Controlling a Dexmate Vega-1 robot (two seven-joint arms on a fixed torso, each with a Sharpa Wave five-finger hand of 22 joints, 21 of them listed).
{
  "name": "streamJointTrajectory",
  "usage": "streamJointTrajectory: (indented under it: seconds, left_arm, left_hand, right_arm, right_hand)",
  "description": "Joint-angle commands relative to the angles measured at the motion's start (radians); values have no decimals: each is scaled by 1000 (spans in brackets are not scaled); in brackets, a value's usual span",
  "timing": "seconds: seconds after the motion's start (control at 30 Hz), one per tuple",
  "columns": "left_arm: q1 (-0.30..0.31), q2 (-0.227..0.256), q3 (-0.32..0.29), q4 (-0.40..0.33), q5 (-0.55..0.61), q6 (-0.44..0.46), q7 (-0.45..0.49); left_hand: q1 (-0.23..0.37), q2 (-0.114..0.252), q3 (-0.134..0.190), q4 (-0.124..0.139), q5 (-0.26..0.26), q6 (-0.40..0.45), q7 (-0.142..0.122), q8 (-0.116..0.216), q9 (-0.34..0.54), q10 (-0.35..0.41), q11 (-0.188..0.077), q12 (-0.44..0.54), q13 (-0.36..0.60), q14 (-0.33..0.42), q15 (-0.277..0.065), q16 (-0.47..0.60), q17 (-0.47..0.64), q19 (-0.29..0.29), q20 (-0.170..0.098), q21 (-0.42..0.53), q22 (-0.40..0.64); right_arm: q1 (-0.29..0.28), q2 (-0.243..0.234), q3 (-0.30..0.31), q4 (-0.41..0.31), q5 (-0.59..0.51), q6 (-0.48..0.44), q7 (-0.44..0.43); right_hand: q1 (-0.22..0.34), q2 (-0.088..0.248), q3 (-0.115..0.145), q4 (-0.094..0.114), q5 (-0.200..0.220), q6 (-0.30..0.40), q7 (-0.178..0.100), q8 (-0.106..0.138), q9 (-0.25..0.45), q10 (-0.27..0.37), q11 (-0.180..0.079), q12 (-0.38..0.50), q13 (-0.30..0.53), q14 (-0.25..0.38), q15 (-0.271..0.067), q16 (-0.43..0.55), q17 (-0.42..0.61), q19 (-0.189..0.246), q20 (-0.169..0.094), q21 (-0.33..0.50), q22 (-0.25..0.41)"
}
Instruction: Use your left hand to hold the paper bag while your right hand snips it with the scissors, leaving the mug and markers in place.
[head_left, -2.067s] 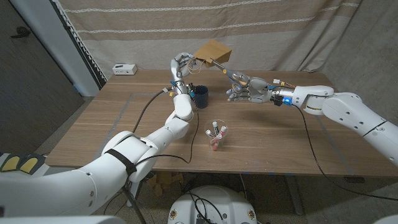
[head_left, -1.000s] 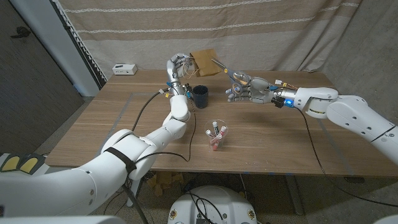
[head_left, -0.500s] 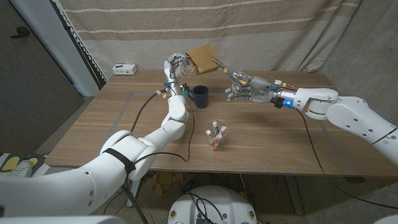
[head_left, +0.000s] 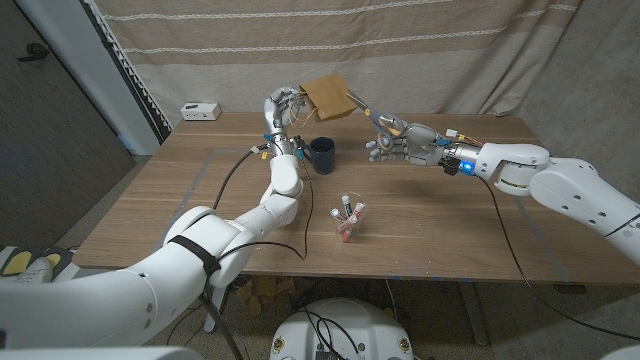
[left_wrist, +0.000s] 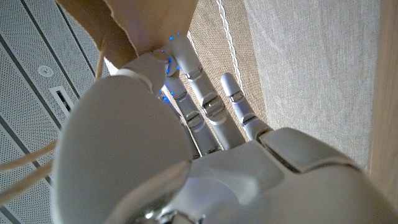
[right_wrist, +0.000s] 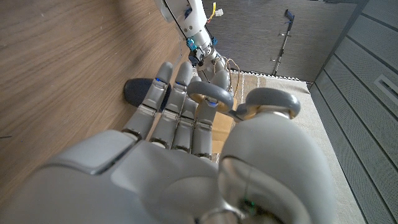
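Observation:
In the head view my left hand (head_left: 282, 108) holds the brown paper bag (head_left: 325, 96) up in the air above the back of the table. The left wrist view shows the thumb and fingers (left_wrist: 186, 56) pinching the bag (left_wrist: 146, 22). My right hand (head_left: 408, 140) grips the scissors (head_left: 361, 108), whose blades point up-left and reach the bag's right edge. The scissors' grey handle loops (right_wrist: 245, 104) sit around its fingers. The dark blue mug (head_left: 322, 155) stands below the bag, and the mug (right_wrist: 140, 92) lies past the right fingertips. A glass of markers (head_left: 347, 218) stands mid-table.
A small white box (head_left: 201, 110) lies at the table's back left corner. A cable (head_left: 232, 180) runs along my left arm over the wooden table (head_left: 450, 230). A striped curtain (head_left: 420, 50) hangs close behind the table.
My left hand has drawn the bag a little left, then turned it slightly. My right hand has barely moved, and the scissors' blades are still at the bag's edge.

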Motion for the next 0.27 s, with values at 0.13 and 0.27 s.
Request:
streamJointTrajectory:
  seconds: [0.13, 0.27]
  left_arm:
    - [-13, -11, 5, 37, -9, -9, -7]
    - [-15, -12, 8, 42, -8, -10, -2]
  left_hand:
    - [-5, -2, 5, 0, -1, -6, 0, 3, 0, -1, 2, 4, 2, -3, 0, -6, 1, -3, -137, 6, -1]
    - [-5, -3, 5, 0, -2, -5, 0, 6, 3, -3, 2, 2, 0, -3, 0, -5, 3, -3, -137, 7, -1]
  right_arm:
    - [1, -2, 1, 9, -5, 5, 0]
    - [3, -3, 1, 14, -6, 7, 9]
  right_hand:
    - [-5, 4, -4, -4, 6, -1, -1, 8, -2, -1, 2, -7, -5, -2, -42, -5, -2, 2, 9, -6, 0]
    - [-6, 6, -4, -4, 6, -1, -2, 8, -4, 2, 1, -8, -9, -1, -39, -7, -4, 0, 10, -7, -1]
